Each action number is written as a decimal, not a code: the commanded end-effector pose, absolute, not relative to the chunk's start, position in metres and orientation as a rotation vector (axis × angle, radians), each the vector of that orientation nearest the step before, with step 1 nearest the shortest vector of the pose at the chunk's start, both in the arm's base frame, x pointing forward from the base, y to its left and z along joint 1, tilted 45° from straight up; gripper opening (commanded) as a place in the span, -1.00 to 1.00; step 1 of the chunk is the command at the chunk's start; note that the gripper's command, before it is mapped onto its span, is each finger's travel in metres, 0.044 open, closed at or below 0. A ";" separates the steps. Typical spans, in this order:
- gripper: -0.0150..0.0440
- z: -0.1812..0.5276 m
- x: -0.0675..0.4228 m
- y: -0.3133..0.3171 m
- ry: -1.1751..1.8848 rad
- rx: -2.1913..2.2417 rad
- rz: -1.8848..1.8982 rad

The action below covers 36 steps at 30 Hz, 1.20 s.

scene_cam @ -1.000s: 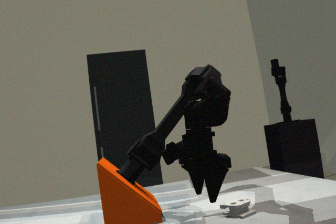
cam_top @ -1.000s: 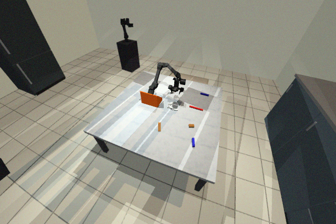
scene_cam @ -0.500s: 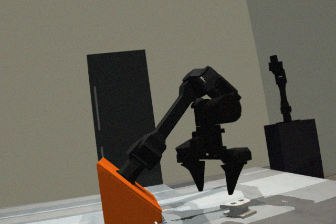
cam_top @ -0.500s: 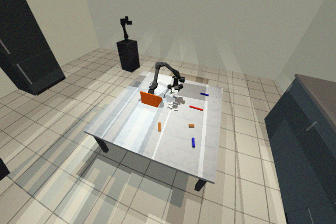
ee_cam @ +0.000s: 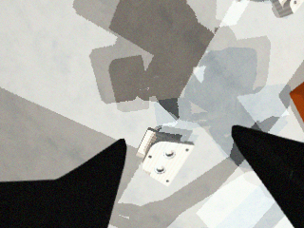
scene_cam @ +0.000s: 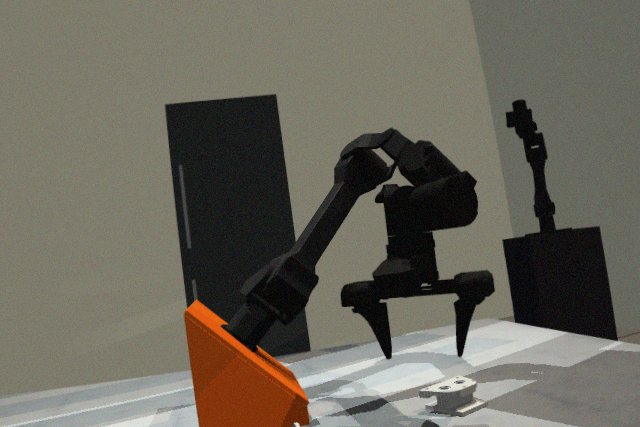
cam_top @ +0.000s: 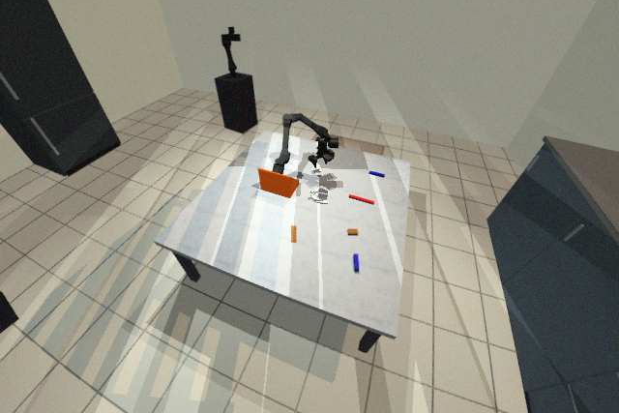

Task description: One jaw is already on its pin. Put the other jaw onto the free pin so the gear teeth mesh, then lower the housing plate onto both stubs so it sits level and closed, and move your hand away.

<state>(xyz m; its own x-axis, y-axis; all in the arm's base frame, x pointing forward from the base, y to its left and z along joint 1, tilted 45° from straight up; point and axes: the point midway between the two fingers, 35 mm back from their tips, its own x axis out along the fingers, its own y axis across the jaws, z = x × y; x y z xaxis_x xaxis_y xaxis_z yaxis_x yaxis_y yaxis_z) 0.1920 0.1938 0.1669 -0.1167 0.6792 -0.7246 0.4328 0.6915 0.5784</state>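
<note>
The gripper [cam_top: 320,162] [scene_cam: 423,356] [ee_cam: 177,137] is released, its fingers spread wide with nothing between them, and it points down above the table [cam_top: 259,268] [scene_cam: 584,386] [ee_cam: 43,62]. The small white plated piece [cam_top: 315,169] [scene_cam: 448,387] [ee_cam: 168,161] stands on the tabletop under it, apart from the fingertips; in the exterior view it lies at about 5 o'clock from them. Its top face shows two round features side by side, with smaller dark dots near the corners, and a pale ledge shows at its 10 o'clock side in the wrist view. Whether this is the housing plate alone, I cannot tell.

Taking that piece as the centre of the dial in the top view, a white assembly [cam_top: 318,194] sits near it at 6 o'clock, too small to tell whether its jaws mesh. The orange panel [cam_top: 277,183] [scene_cam: 235,375] [ee_cam: 298,102] by the arm's foot is at 8 o'clock. A red bar [cam_top: 361,198] lies at 4 o'clock and a blue bar [cam_top: 376,174] at 3. Farther out, a small orange block [cam_top: 352,231] lies at 5 o'clock, with a second blue bar [cam_top: 356,262] beyond it, and a longer orange block [cam_top: 293,233] near 7. Well off the table at 10 o'clock, another black arm [cam_top: 229,50] [scene_cam: 538,174] stands on a dark pedestal [cam_top: 236,103] [scene_cam: 560,280].
</note>
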 end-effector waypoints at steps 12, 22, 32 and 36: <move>1.00 0.189 0.164 0.201 1.584 0.555 0.661; 1.00 0.201 0.146 0.204 1.447 0.339 0.892; 1.00 0.210 0.132 0.206 1.327 0.178 1.053; 1.00 0.210 0.132 0.206 1.327 0.178 1.053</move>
